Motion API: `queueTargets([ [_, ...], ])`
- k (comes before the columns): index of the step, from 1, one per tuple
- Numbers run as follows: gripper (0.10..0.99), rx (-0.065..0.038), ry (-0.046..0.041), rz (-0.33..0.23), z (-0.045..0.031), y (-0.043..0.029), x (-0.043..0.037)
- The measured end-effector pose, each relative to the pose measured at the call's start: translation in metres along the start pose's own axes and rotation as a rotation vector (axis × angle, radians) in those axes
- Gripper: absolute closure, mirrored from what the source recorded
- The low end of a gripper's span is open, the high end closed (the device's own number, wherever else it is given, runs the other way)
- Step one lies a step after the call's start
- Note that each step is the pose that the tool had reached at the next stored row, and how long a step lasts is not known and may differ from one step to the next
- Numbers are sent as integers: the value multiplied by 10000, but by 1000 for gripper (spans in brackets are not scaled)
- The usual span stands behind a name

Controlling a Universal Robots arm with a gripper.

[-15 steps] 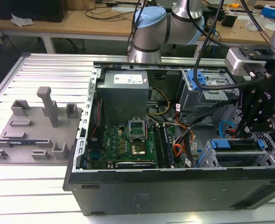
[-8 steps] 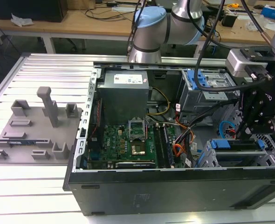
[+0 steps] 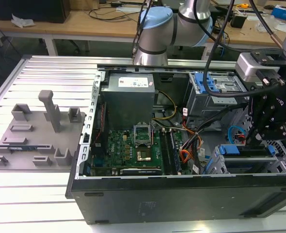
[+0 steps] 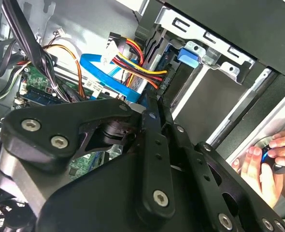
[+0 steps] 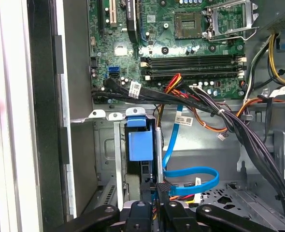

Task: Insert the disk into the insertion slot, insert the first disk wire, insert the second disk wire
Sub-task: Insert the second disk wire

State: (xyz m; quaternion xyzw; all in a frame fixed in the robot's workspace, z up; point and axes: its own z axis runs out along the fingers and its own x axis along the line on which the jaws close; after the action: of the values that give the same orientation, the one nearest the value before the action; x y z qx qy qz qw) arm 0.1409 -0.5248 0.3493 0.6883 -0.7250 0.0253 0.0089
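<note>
In the exterior view, the black gripper [image 3: 260, 138] hangs just above the insertion slot [image 3: 215, 167], a silver-grey sheet-metal cage where the disk [image 3: 245, 150] sits edge-up in its blue plastic carrier. In the second wrist view, thin black jaws press together on a dark connector beside a flat blue cable [image 4: 104, 72]. In the first wrist view, the disk [image 5: 138, 145] stands seated between perforated walls, directly ahead of the jaws.

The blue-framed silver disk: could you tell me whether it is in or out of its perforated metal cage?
In: the disk sits sunk inside the silver-grey perforated cage, with just its blue carrier edge showing.
</note>
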Motion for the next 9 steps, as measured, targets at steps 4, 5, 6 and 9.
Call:
queueTargets([
  [4, 925, 0, 0, 1, 0, 0, 1],
  [5, 925, 1, 1, 1, 0, -1, 0],
  [6, 925, 0, 1, 0, -1, -2, 0],
  [9, 925, 1, 2, 0, 0, -6, 2],
])
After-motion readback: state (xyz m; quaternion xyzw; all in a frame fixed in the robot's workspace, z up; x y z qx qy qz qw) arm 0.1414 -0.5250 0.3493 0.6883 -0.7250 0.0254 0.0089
